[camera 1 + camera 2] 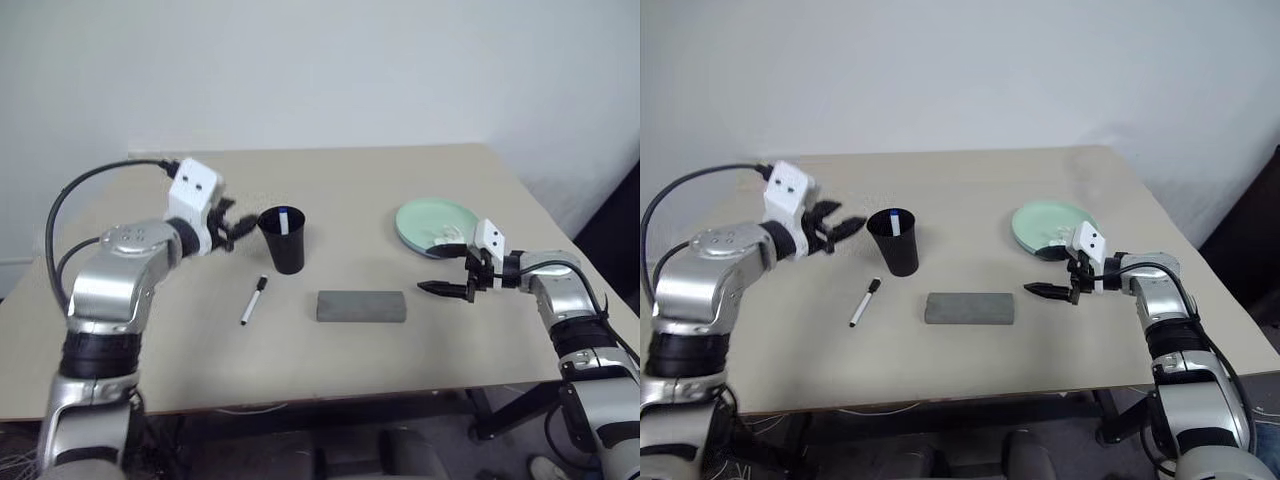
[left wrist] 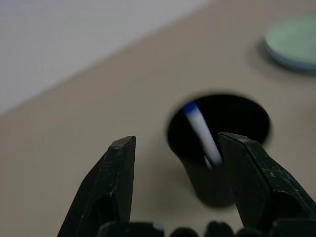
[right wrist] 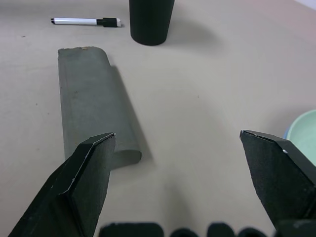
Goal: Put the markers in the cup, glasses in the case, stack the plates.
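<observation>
1 blue-tipped white marker point(image 1: 289, 222) is seen standing in the matte black tapered cup point(image 1: 284, 241); a black-capped white marker point(image 1: 254, 299) is left at its 7 o'clock. the grey rectangular case point(image 1: 361, 306) lies closed, the mint green plate point(image 1: 435, 226) is stacked on light blue. left gripper point(image 1: 234, 228) and right gripper point(image 1: 447, 290) are held open, empty.

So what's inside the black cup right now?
The cup holds one white marker with a blue tip, leaning against the inner wall. The cup's bottom is dark, so anything lying lower down cannot be made out.
</observation>
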Tool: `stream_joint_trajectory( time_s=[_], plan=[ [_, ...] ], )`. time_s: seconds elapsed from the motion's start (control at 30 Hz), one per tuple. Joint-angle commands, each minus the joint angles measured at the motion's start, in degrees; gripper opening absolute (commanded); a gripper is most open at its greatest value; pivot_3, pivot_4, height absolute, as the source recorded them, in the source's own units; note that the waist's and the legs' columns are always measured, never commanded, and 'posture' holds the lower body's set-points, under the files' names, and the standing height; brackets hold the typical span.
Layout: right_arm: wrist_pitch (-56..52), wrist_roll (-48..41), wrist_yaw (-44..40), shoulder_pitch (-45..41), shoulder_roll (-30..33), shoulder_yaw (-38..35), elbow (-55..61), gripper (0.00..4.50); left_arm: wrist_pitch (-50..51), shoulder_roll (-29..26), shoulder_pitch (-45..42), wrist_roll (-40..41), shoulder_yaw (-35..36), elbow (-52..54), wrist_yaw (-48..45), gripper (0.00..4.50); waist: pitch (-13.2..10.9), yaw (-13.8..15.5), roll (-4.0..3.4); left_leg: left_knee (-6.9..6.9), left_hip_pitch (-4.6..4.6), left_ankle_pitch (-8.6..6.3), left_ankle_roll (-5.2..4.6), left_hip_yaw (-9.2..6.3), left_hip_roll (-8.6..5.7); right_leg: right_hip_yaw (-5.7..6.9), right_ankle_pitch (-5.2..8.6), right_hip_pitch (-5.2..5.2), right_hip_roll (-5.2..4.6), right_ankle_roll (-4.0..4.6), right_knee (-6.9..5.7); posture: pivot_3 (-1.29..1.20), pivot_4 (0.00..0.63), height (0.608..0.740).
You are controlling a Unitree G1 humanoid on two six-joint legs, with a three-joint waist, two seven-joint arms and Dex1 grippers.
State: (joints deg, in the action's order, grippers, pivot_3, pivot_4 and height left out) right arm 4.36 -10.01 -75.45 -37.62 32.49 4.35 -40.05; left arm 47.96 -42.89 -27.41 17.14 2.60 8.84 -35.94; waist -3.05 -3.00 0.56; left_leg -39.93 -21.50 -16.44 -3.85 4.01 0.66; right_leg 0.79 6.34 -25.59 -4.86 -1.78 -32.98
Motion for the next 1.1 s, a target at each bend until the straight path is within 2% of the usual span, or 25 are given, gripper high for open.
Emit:
stream_joint_trajectory(
  time_s=[0.03, 0.2, 0.6, 1.03, 1.07, 1.1],
  plan=[
    [1.1, -0.3, -0.4, -1.7, 0.2, -0.8, 0.2, 4.37, 4.8, -2.4, 1.9, 0.5, -0.5, 2.9, -1.0, 2.77, 0.0, 0.0, 0.00, 0.00, 0.01, 0.01, 0.02, -0.01, 0.01, 0.00, 0.00, 0.00, 0.01, 0.00, -0.02, 0.00, 0.000, 0.733],
    [1.4, -0.2, -0.7, -2.2, 0.1, -0.9, -0.6, 4.37, 8.7, -2.3, 3.8, -1.9, -2.3, 1.3, 2.1, 2.77, 0.0, 0.2, 0.02, 0.00, 0.02, 0.07, 0.12, -0.05, 0.00, 0.00, 0.00, 0.05, 0.00, 0.01, -0.01, 0.00, 0.000, 0.733],
    [1.8, 0.1, -0.6, -2.6, -0.2, -1.0, -1.0, 4.37, 8.3, 7.2, 3.4, -4.7, -8.5, -7.9, 6.1, 2.77, 0.0, 0.2, 0.03, 0.00, 0.01, 0.16, -0.03, -0.06, -0.03, -0.01, 0.00, 0.04, 0.01, 0.01, -0.02, 0.00, 0.000, 0.733],
    [1.3, -0.1, -0.2, -1.5, 0.3, -1.4, 0.3, 4.37, 7.5, 9.0, 3.4, -7.2, -9.5, -12.0, 7.6, 2.77, 0.0, 0.2, -0.01, 0.00, 0.62, 0.12, 0.17, -0.07, 0.07, -0.12, -0.02, 0.45, -0.06, 0.03, -0.09, 0.00, 0.000, 0.733],
    [1.3, -0.1, -0.2, -1.5, 0.3, -1.4, 0.3, 4.37, 7.4, 9.0, 3.5, -7.2, -9.5, -12.0, 7.5, 2.40, 0.0, 0.2, -0.01, 0.00, 0.64, 0.11, 0.17, -0.05, 0.09, -0.12, -0.02, 0.45, -0.06, 0.03, -0.10, 0.00, 0.000, 0.733],
    [1.3, -0.1, -0.2, -1.5, 0.2, -1.4, 0.3, 4.37, 7.3, 9.0, 3.5, -7.2, -9.5, -11.9, 7.4, 2.24, 0.0, 0.2, -0.01, 0.00, 0.67, 0.11, 0.18, -0.04, 0.11, -0.12, -0.02, 0.45, -0.06, 0.03, -0.11, 0.00, 0.000, 0.733]
  ],
)
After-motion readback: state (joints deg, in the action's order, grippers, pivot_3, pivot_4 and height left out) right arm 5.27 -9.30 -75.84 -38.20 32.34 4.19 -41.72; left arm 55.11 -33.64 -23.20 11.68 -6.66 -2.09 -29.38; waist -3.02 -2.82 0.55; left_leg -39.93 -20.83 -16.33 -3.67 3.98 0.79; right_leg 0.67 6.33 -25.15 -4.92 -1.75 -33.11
